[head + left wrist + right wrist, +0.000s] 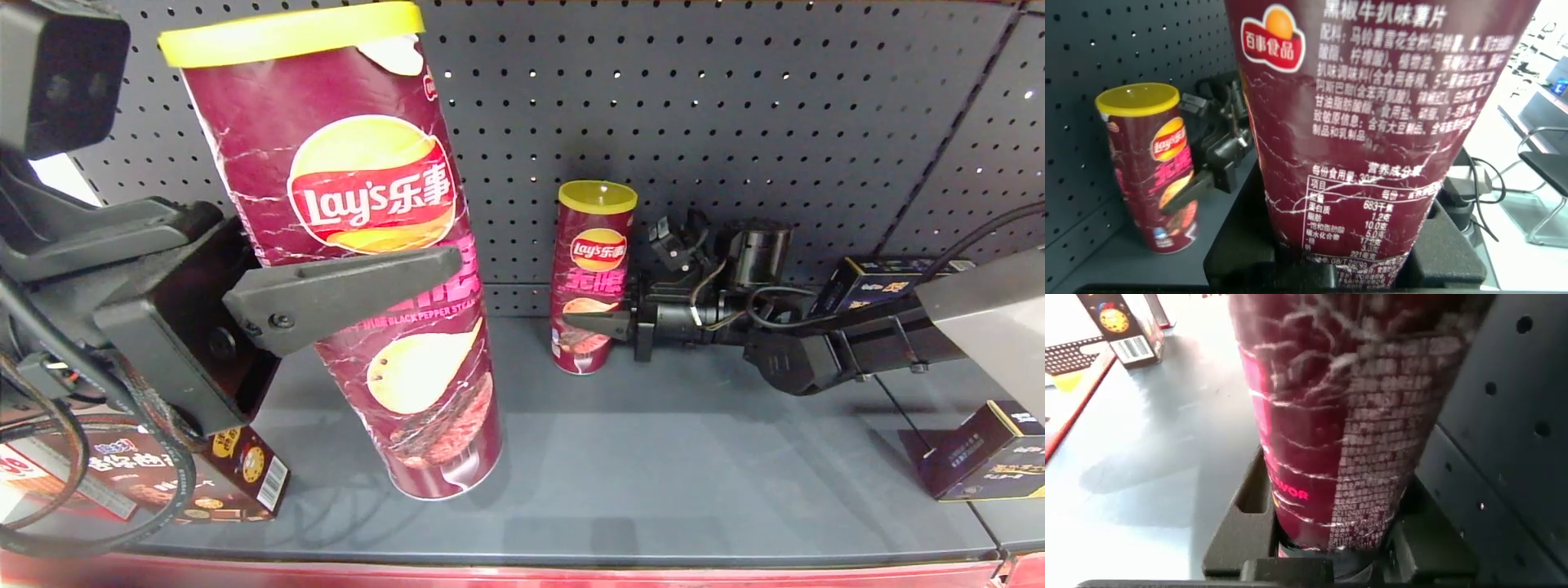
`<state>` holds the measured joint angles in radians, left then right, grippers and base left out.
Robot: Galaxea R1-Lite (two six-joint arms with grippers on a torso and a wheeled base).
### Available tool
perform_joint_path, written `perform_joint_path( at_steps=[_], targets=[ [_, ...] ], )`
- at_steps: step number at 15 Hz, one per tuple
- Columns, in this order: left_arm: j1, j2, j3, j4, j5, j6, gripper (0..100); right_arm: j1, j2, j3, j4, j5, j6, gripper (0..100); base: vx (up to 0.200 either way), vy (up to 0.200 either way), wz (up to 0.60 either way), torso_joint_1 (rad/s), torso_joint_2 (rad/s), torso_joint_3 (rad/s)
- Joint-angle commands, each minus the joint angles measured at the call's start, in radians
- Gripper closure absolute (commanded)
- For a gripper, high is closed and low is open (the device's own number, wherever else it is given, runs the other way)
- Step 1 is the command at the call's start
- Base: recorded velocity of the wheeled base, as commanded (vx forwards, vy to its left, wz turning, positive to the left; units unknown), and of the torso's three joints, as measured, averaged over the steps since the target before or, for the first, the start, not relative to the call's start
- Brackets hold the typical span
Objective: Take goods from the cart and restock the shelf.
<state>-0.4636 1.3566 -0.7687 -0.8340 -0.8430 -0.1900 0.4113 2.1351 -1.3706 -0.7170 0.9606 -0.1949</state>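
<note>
Two dark red chips cans with yellow lids are in play. The big near chips can [359, 204] [1372, 122] hangs slightly tilted over the front left of the grey shelf [694, 457], with my left gripper [384, 278] [1347, 261] shut on its middle. A second chips can [592, 278] [1147, 163] [1331, 416] stands upright at the back by the pegboard. My right gripper [592, 322] [1331, 539] comes in from the right, shut around its lower half.
A brown snack box [204, 482] lies at the shelf's front left. Dark blue boxes sit at the right [988, 453] and back right [882, 282]. The pegboard wall [735, 98] closes the back. Bare shelf lies between the two cans and along the red front edge [571, 576].
</note>
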Motion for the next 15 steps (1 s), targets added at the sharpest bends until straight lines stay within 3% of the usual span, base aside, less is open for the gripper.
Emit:
perform_joint_path(
  at_steps=[1,3,7,12,15],
  targets=[
    [0.0,-0.001,-0.001,0.0,-0.001,0.0,100,0.014,-0.104,0.081,-0.013,0.0,-0.001,100,0.0,0.0,0.0,0.0,0.0,0.0],
    [0.0,0.001,0.003,-0.002,-0.001,0.0,100,0.026,-0.159,0.145,-0.033,0.0,-0.001,100,0.0,0.0,0.0,0.0,0.0,0.0],
    [0.002,0.003,0.009,0.0,-0.004,0.0,100,0.096,-0.348,0.403,-0.105,-0.046,-0.008,100,0.0,0.0,0.0,0.0,0.0,0.0],
    [0.022,-0.002,0.02,0.0,-0.004,0.0,100,0.184,-0.369,0.65,-0.337,-0.114,-0.006,100,0.0,0.0,0.0,0.0,0.0,0.0],
    [0.023,-0.002,0.02,0.0,-0.002,0.0,100,0.213,-0.369,0.731,-0.389,-0.12,-0.006,100,0.0,0.0,0.0,0.0,0.0,0.0]
  ],
)
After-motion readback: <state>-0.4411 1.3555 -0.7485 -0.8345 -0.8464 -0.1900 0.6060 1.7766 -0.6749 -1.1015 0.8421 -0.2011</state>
